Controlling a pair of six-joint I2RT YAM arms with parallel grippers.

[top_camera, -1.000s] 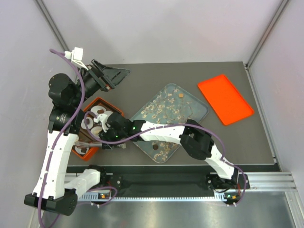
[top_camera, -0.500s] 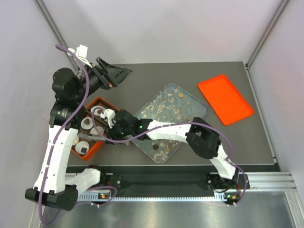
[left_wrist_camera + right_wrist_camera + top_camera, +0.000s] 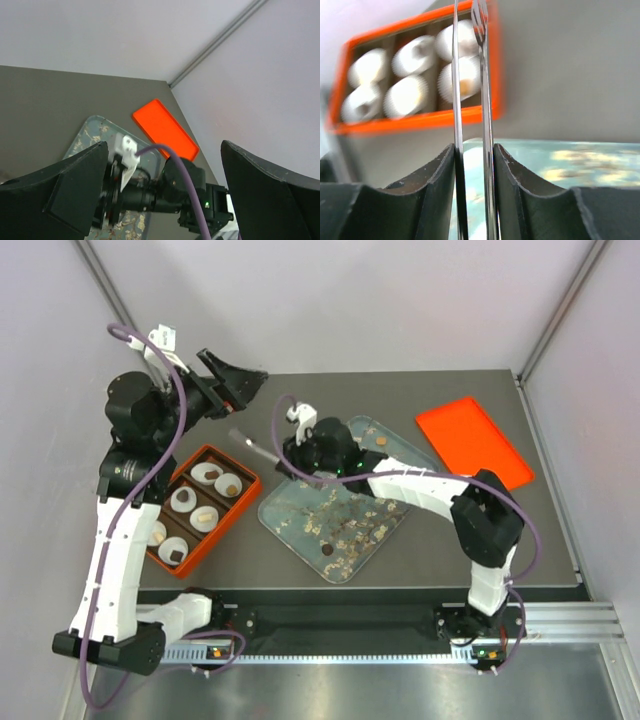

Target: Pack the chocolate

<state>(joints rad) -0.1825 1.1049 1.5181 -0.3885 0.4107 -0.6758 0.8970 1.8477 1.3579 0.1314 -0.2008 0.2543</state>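
Packing mostly done: on the tray (image 3: pixel 275 510) we count two chocolate (image 3: pixel 327 550) pieces left; most of six cups (image 3: pixel 207 473) in the box (image 3: pixel 226 528) hold one.
Tray blue-green, glossy, printed with blossoms (image 3: pixel 340 525); box rigid orange; cups white fluted paper; left gripper (image 3: pixel 232 387) spread wide; right gripper (image 3: pixel 472 170) pinches thin steel tweezers (image 3: pixel 484 100).

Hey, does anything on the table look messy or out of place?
The pale marks all over the blue-green tray are printed blossoms, not spilled crumbs. The tray does sit skewed to the table edges. Nothing looks damaged.
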